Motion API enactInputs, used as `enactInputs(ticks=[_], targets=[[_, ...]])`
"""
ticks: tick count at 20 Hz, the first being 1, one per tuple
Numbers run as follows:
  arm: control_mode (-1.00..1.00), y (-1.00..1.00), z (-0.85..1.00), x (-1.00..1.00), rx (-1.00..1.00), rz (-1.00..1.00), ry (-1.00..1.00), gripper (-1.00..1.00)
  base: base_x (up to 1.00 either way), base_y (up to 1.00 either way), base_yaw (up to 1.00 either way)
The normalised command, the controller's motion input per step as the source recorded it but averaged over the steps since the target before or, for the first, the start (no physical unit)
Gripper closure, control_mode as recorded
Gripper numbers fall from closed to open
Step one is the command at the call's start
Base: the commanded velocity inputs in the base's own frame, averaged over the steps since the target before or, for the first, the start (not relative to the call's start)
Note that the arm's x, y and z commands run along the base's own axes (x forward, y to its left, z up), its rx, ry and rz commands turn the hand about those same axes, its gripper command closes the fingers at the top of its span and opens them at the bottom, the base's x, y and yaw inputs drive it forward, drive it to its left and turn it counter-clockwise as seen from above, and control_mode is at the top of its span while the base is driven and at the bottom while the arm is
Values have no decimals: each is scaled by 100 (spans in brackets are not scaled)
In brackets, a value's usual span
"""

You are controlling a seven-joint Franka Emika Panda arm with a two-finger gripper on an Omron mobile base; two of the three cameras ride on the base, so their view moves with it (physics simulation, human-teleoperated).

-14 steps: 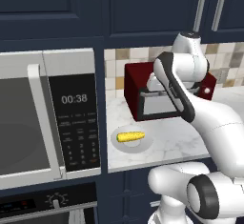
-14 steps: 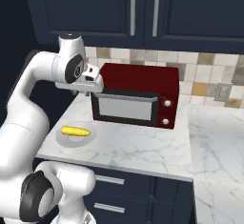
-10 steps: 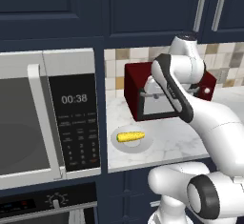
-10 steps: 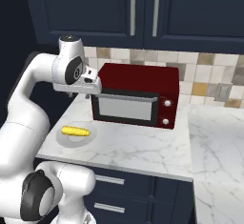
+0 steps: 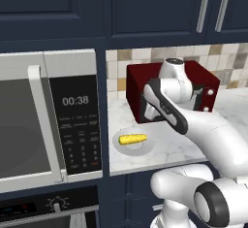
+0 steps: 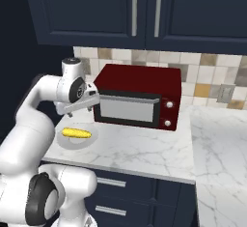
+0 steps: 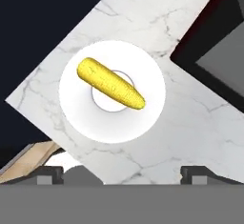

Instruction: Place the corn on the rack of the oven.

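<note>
- Nearest you, the tool hangs above the plate with its two dark fingertips set wide apart and nothing between them.
- You can see the plate right under it: a round, pale, shallow dish on the marble table, close to the table's front corner.
- The plate holds one thing, the corn, lying flat on its side across the plate's middle.
- Look at the corn: a short, stubby cob, bright yellow, with a bumpy kernel surface, blunt and thick at one end and tapering to a narrower tip at the other.
- From the left base camera the corn sits on the plate just in front of the red toaster oven, apart from it.
- From the right base camera you find the corn on the plate below the arm's wrist, at the left end of the table.
- Behind the plate stands the red toaster oven, its door shut, with two knobs at its right.
- To the left of the table you have the big microwave, its display reading 00:38.
- Farthest back, a tiled wall runs under dark blue cabinets.
</note>
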Motion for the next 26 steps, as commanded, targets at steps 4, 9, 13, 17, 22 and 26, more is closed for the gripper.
enactInputs(ticks=[4, 9, 13, 17, 22, 26], targets=[[-100, 38, -61, 36, -10, 36, 3, -100, 0, 0, 0], [-100, 30, -52, 31, -3, 26, 9, -100, 0, 0, 0], [-100, 8, -57, 43, -1, 18, 5, -100, 0, 0, 0], [-100, 0, -55, 38, -2, 13, 0, -100, 0, 0, 0], [-100, 8, -56, 35, 0, 6, 0, -100, 0, 0, 0], [-100, 14, -57, 4, -2, 3, 0, -100, 0, 0, 0]])
